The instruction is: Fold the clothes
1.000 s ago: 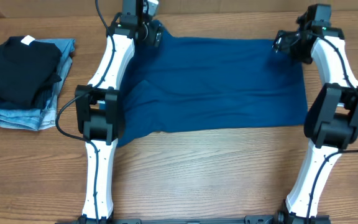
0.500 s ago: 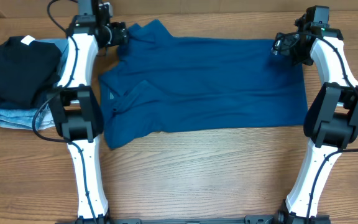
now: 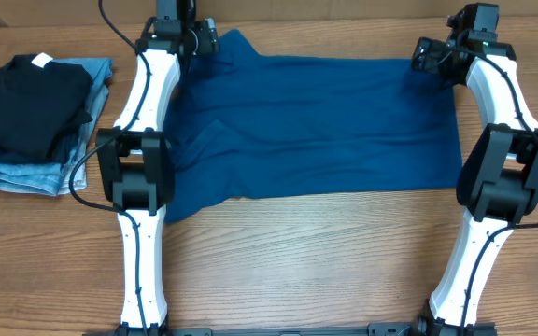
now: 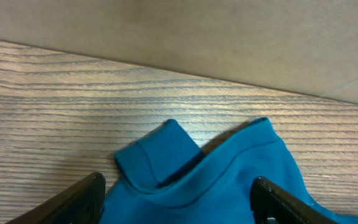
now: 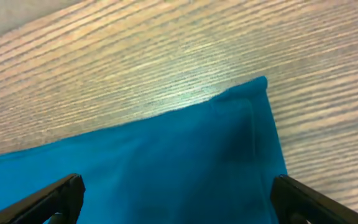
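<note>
Left fingers [image 4: 73, 202] straddle shirt [image 4: 229, 180] sleeve | right fingers [image 5: 48, 199] straddle shirt corner

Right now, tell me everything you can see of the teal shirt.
The teal shirt is plain, soft-looking fabric, spread flat and wide across the wooden table, with light creases and its left part bunched in folds. A folded flap juts out at its far left edge; its far right hem corner lies flat. The left gripper and right gripper hang open over those far corners; contact is unclear.
</note>
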Robot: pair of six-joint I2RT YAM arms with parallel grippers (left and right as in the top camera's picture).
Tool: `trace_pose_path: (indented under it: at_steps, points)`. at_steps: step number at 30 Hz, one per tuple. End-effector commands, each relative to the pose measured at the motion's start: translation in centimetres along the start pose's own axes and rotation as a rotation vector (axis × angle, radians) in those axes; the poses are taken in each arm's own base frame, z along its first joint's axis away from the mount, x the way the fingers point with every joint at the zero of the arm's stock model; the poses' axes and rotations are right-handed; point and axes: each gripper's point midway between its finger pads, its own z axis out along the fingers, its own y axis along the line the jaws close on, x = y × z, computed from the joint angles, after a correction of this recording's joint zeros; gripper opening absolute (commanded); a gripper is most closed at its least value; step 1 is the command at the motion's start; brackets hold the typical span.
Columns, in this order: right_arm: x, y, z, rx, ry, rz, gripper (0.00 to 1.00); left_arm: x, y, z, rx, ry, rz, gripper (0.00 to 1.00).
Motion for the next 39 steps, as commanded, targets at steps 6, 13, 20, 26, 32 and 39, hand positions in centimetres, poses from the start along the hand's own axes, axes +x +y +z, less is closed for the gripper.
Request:
trace_pose_path:
  at_steps: [6, 13, 20, 26, 32, 39]
  points:
    - [-1.5, -0.8, 3.2, 0.012, -0.093, -0.010, 1.00, -2.3, -1.3, -1.5, 0.040, -0.059, 0.097, 0.87]
    - [-1.4, -1.7, 5.9, 0.040, -0.132, -0.010, 0.96, -2.7, -1.5, -1.6, 0.043, -0.077, 0.161, 0.90]
    - [-0.9, -1.7, 6.0, 0.041, -0.112, -0.001, 0.86, -2.7, -3.3, -1.1, 0.102, -0.110, 0.346, 0.79]
    - [-0.5, -1.8, 6.0, 0.044, -0.095, 0.000, 0.85, 0.2, -4.7, 1.7, 0.114, -0.091, 0.600, 0.82]
    - [-0.3, -1.8, 6.1, 0.045, -0.088, 0.000, 0.84, 1.4, -5.3, 2.7, 0.156, -0.082, 0.686, 0.80]
    - [0.1, -1.9, 6.1, 0.047, -0.072, 0.001, 0.84, 4.1, -4.4, 4.7, 0.179, -0.023, 0.704, 1.00]
